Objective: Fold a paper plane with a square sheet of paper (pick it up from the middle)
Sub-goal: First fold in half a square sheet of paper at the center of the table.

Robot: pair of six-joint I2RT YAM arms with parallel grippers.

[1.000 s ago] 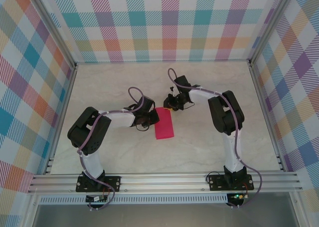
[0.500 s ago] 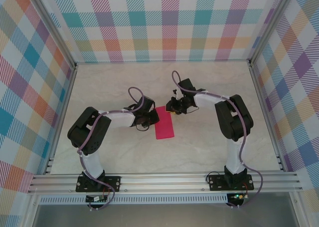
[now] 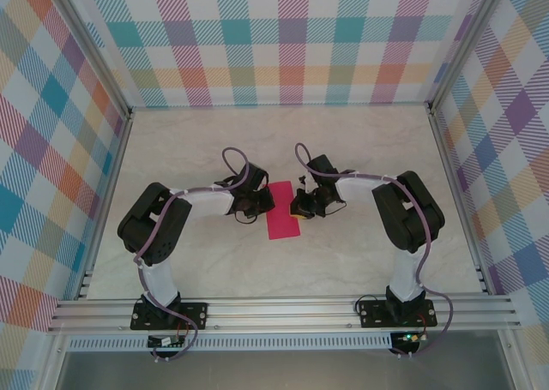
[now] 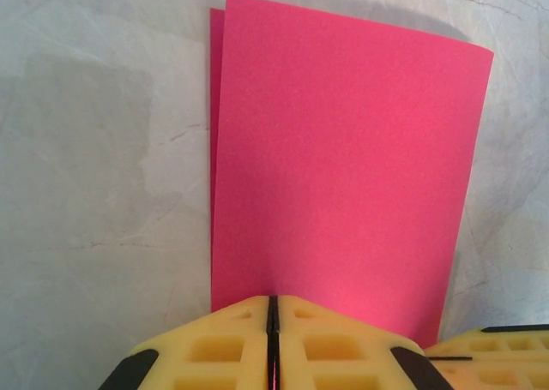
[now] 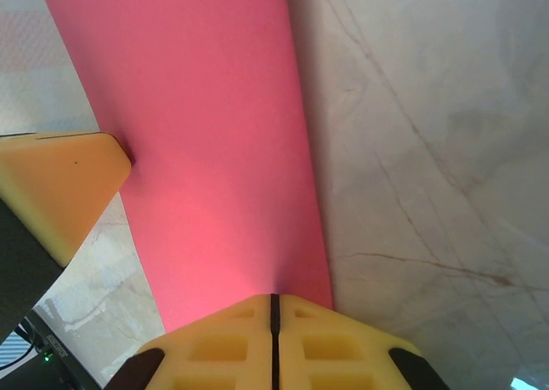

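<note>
Two end effectors meet at the middle of the pale marbled tabletop (image 3: 360, 150) in the top external view. Between them lies the crimson-pink sheet of paper (image 3: 283, 212), folded into a narrow rectangle with its long sides running away from the arm bases. The left end effector (image 3: 262, 204) sits at the sheet's left long edge and the right end effector (image 3: 299, 208) at its right long edge, roughly opposite each other.

From the left wrist, the left end effector (image 4: 272, 309) has its yellow pads pressed flat together, with only a thin dark seam between them. Its tip rests on the near edge of the sheet of paper (image 4: 343, 167), which lies flat on the tabletop (image 4: 86, 193). A sliver of the lower layer peeks out along the left side. Whether a layer is pinched cannot be told. A yellow finger (image 4: 493, 356) of the other arm shows at the lower right corner.

From the right wrist, the right end effector (image 5: 274, 306) is likewise closed pad to pad, its tip on the end of the sheet of paper (image 5: 206, 133). A finger (image 5: 56, 184) of the left end effector touches the sheet's left edge. Bare tabletop (image 5: 429, 150) lies to the right.
</note>
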